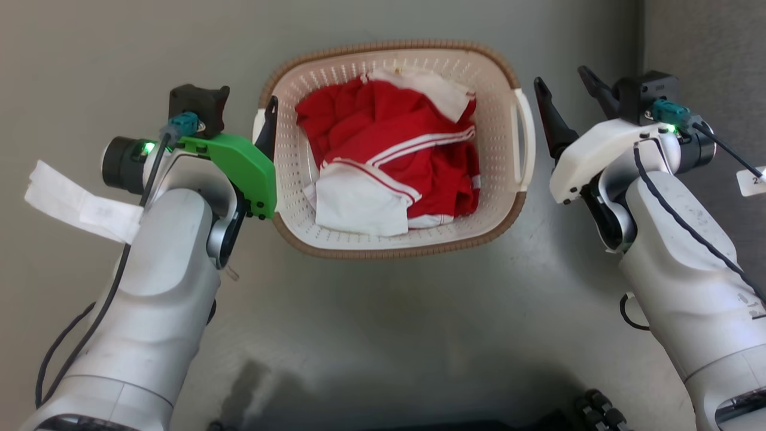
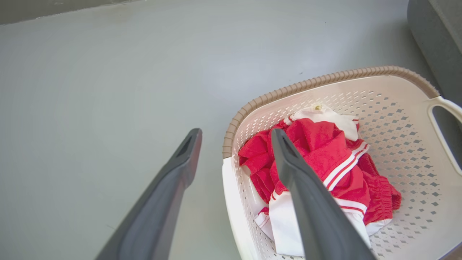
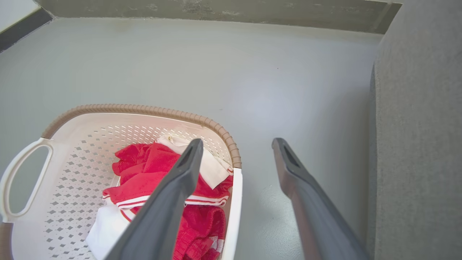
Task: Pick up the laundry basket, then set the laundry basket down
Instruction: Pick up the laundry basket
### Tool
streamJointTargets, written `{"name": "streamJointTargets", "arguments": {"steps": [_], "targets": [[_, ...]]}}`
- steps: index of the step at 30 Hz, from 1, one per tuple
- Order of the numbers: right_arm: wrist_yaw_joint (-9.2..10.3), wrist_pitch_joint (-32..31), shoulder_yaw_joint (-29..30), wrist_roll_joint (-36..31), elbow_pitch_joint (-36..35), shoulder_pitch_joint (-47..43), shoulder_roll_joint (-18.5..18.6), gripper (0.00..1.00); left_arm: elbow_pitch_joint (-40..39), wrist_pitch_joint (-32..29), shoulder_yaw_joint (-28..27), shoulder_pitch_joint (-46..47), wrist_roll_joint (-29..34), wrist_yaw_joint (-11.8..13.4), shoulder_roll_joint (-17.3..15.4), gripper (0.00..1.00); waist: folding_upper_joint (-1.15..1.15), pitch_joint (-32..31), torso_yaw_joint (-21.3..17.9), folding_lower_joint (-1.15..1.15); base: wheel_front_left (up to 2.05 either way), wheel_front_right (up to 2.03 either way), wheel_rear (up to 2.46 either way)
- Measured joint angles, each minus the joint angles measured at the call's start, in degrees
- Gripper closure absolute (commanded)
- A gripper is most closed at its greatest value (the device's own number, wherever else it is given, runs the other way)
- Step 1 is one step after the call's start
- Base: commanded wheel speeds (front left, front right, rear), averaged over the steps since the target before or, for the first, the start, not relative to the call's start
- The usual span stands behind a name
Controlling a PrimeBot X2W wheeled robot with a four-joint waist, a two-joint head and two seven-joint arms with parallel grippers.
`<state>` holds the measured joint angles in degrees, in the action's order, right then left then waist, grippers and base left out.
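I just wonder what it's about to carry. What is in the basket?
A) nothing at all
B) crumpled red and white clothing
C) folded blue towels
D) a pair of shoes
B: the laundry basket holds crumpled red clothing with white stripes and white panels, seen from the head view and both wrist views.

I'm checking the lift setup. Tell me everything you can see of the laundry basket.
The laundry basket is cream-white perforated plastic, rounded-rectangular, with a brown woven-look rim and a white loop handle at each end. It sits upright on the grey floor, holding crumpled red-and-white clothes. The open left gripper is at its left handle side, the open right gripper close beside the right handle; contact cannot be told.
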<state>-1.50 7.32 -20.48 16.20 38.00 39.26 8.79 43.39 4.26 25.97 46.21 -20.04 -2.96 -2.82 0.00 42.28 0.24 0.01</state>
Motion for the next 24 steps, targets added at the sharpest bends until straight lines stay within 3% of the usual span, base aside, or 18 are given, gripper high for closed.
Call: {"name": "streamJointTargets", "arguments": {"steps": [10, 24], "targets": [[-0.97, 0.5, -0.6, -0.2, 5.1, 2.2, -1.2, 0.0, 6.7, 0.4, 0.2, 2.5, -0.6, -1.1, 0.4, 0.0, 0.0, 7.5, 0.3, 0.0, 0.0, 0.0, 0.0], [-2.01, 2.0, -1.1, 0.0, 9.5, 3.9, -2.5, 0.0, 12.0, 0.8, 0.8, 5.9, -2.6, -2.7, 1.3, 0.0, 0.0, 12.3, 0.5, 0.0, 0.0, 0.0, 0.0]]}}
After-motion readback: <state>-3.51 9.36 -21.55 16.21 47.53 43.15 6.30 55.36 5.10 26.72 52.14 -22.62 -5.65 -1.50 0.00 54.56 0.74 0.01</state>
